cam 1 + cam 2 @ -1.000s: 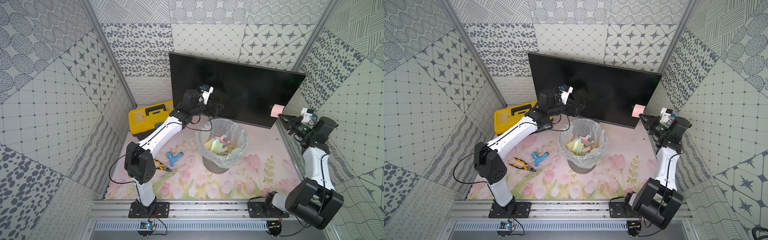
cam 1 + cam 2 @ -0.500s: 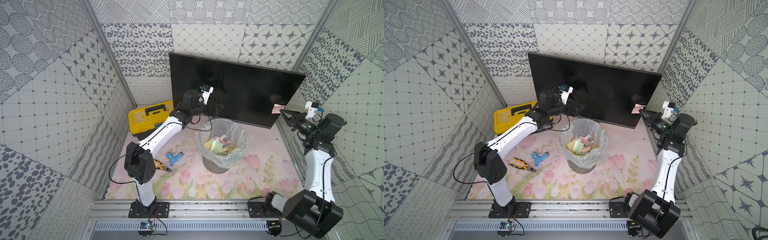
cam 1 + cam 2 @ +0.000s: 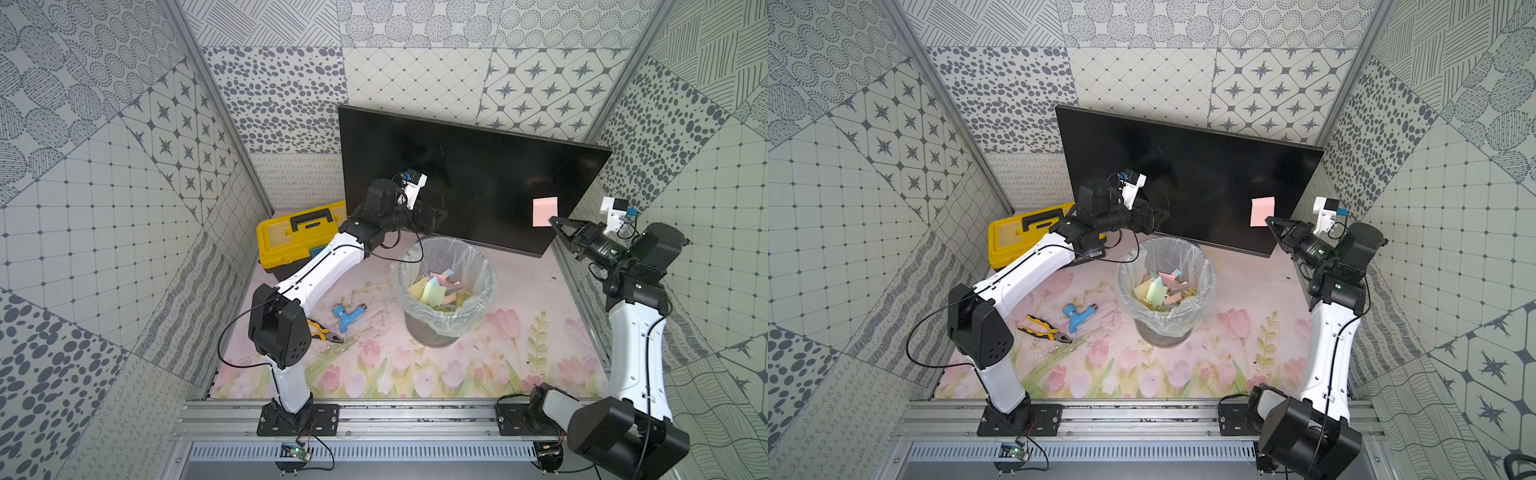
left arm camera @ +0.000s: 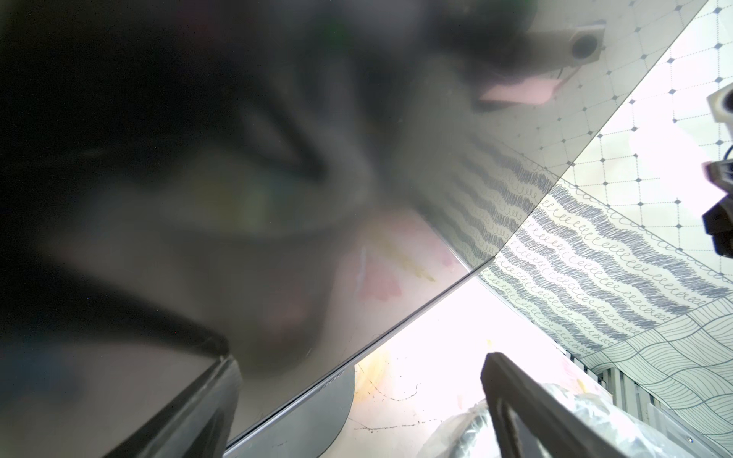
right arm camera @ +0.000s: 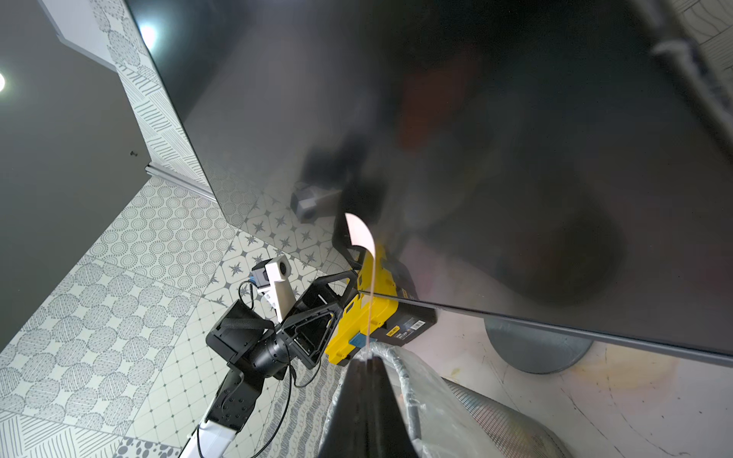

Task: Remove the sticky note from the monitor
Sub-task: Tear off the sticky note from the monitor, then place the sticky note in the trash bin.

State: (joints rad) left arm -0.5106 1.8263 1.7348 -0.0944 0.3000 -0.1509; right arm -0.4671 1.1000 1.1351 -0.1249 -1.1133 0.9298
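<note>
The monitor (image 3: 457,174) (image 3: 1183,166) stands at the back, its black face glossy. A pink sticky note (image 3: 545,211) (image 3: 1262,210) shows in front of its right side. My right gripper (image 3: 554,219) (image 3: 1270,220) is shut on the note's lower corner. In the right wrist view the sticky note (image 5: 359,234) rises edge-on from the right gripper (image 5: 367,359) and curls at its top; whether it touches the screen (image 5: 515,158) I cannot tell. My left gripper (image 3: 436,218) (image 4: 359,396) is open and empty by the monitor's lower left.
A bin with a clear liner (image 3: 444,286) stands mid-table below the monitor, holding several coloured notes. A yellow toolbox (image 3: 299,237) sits at the back left. Pliers (image 3: 326,332) and a blue part (image 3: 347,318) lie beside the left arm. The monitor's round foot (image 5: 535,349) is behind the bin.
My right arm has risen, carrying the pink note up and slightly left in front of the screen's right side. The left arm has not moved.
</note>
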